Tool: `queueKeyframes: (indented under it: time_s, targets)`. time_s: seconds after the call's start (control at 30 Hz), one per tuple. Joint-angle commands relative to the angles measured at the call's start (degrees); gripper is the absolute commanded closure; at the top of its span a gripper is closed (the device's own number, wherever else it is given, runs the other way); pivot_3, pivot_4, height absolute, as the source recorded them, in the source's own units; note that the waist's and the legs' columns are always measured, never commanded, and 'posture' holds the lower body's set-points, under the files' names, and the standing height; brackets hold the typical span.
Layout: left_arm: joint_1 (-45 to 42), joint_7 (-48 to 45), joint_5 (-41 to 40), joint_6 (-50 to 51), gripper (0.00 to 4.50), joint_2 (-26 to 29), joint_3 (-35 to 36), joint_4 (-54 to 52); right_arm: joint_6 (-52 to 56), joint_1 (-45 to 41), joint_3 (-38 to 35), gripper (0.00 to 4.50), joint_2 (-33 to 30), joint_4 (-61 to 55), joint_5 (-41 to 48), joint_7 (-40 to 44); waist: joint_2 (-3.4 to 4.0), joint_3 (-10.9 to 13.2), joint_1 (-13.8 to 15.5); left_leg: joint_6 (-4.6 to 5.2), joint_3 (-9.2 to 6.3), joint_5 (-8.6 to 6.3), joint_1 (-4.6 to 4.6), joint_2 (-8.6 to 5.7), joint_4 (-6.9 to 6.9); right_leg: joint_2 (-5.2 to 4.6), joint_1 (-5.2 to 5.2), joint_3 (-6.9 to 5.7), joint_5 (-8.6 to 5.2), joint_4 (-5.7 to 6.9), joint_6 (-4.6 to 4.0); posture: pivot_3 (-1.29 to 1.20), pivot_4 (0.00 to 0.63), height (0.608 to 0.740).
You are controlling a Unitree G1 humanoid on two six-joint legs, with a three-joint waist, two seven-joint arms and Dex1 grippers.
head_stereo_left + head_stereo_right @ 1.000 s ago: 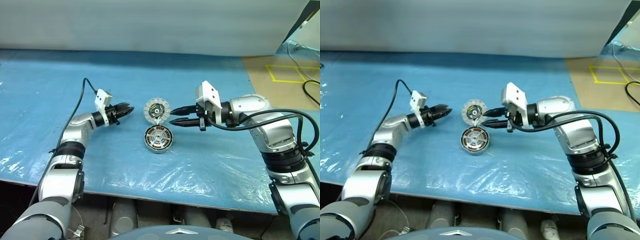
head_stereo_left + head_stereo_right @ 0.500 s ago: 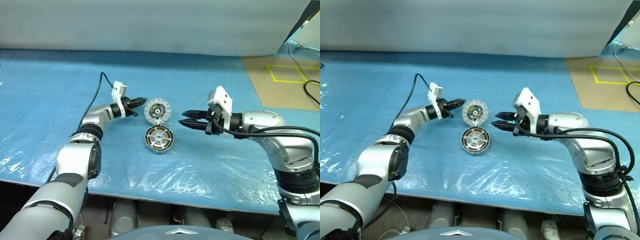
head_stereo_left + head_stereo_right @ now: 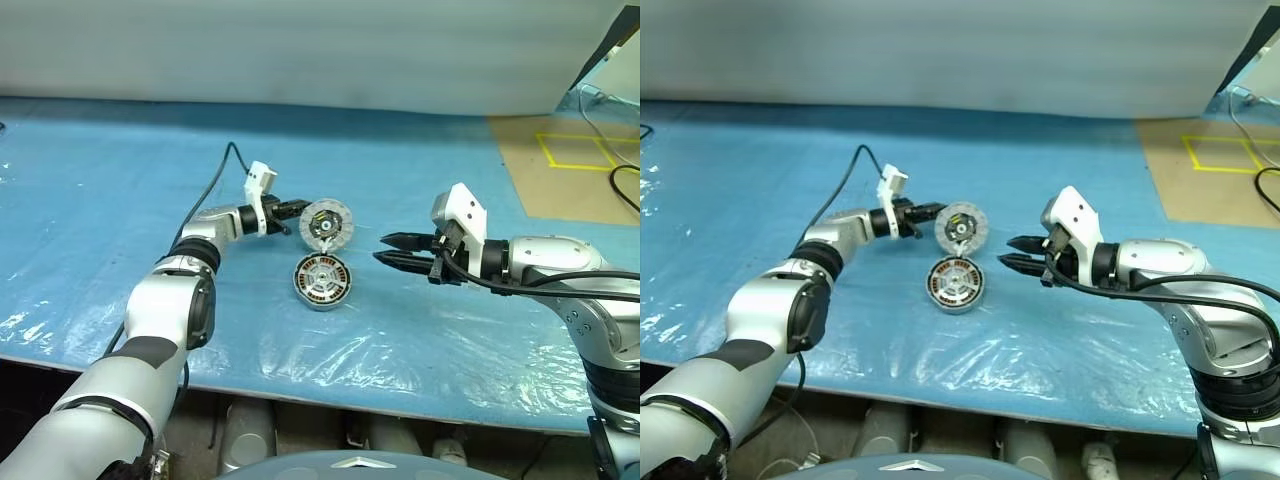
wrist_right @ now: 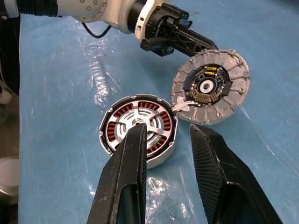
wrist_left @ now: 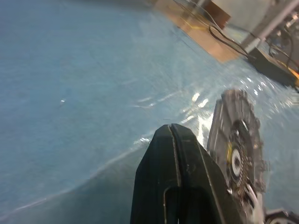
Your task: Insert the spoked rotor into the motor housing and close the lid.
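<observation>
A robotics lab or test workshop, by the look of it. The bench (image 3: 90,200) is draped edge to edge in crinkled blue plastic sheeting, with a plain pale backdrop (image 3: 300,50) behind. Past its far right corner lie brown flooring marked with yellow tape (image 3: 572,150) and loose black cables (image 3: 622,185).

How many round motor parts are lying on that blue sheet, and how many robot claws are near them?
Motor housing with copper windings: 1
Lid with toothed rim: 1
Grippers: 2, the left gripper and the right gripper
Total: 4
</observation>
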Motion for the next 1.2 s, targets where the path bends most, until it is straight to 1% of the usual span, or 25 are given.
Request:
queueKeyframes:
  time_s: [0.03,0.23,0.4,0.63,0.93,1.07,1.2]
  targets:
    - [-2.17,-4.76,1.46,-1.53,4.48,-0.18,-1.05,-1.49,-0.14,-0.12,-1.94,2.99,-0.9,-2.22,1.75,-0.78,0.0,0.0,0.0,0.0,0.0,0.0,0.0,0.0,-0.01,-0.01,0.0,0.0,0.0,-0.02,0.0,0.0,0.15,0.74]
    - [-4.4,-8.33,1.75,-2.05,4.48,0.52,-0.41,-1.84,-1.19,-0.49,-0.86,2.99,-1.75,-1.41,1.97,-0.99,0.0,0.0,0.0,0.0,0.0,0.0,-0.01,0.0,-0.06,-0.01,0.0,-0.03,0.0,-0.04,0.0,0.0,0.15,0.74]
    - [-4.62,-11.58,1.36,-1.54,4.48,-0.33,-0.15,-2.17,-1.63,-0.79,-0.2,2.99,-1.76,-0.9,1.76,-1.04,0.0,0.0,-0.01,0.0,0.0,0.0,-0.01,-0.01,-0.07,-0.02,0.0,-0.03,0.0,-0.07,0.0,0.0,0.15,0.74]
    - [-1.25,-19.42,5.21,-2.95,4.48,-2.17,-5.32,-3.01,-1.82,-1.09,0.29,2.99,-2.41,-0.53,1.38,-0.76,0.0,0.0,0.08,0.02,0.0,0.0,-0.01,0.0,-0.09,-0.03,0.0,-0.04,0.0,-0.08,-0.01,0.0,0.15,0.74]
    - [-0.91,-25.4,8.05,-6.94,4.48,-2.48,-9.52,-4.41,-2.17,-1.24,0.84,2.99,-1.98,0.01,1.1,-1.5,0.01,0.0,0.11,0.05,0.01,0.01,-0.01,0.01,-0.08,-0.04,0.0,-0.05,-0.03,-0.07,-0.06,0.0,0.15,0.74]
    - [-0.88,-25.81,7.48,-7.35,4.48,-2.26,-10.76,-5.04,-3.08,-1.4,1.53,2.99,-1.57,0.67,0.82,-1.81,0.01,0.0,0.12,0.05,0.01,0.01,-0.01,0.01,-0.08,-0.04,0.0,-0.05,-0.06,-0.07,-0.1,0.0,0.15,0.74]
    - [0.94,-25.81,4.73,-7.75,4.48,-1.12,-14.92,-8.28,-4.04,-1.56,2.29,2.99,-1.25,1.24,0.62,-2.03,0.01,0.0,0.12,0.06,0.01,0.02,-0.01,0.02,-0.09,-0.04,0.0,-0.05,-0.06,-0.07,-0.12,0.0,0.15,0.74]
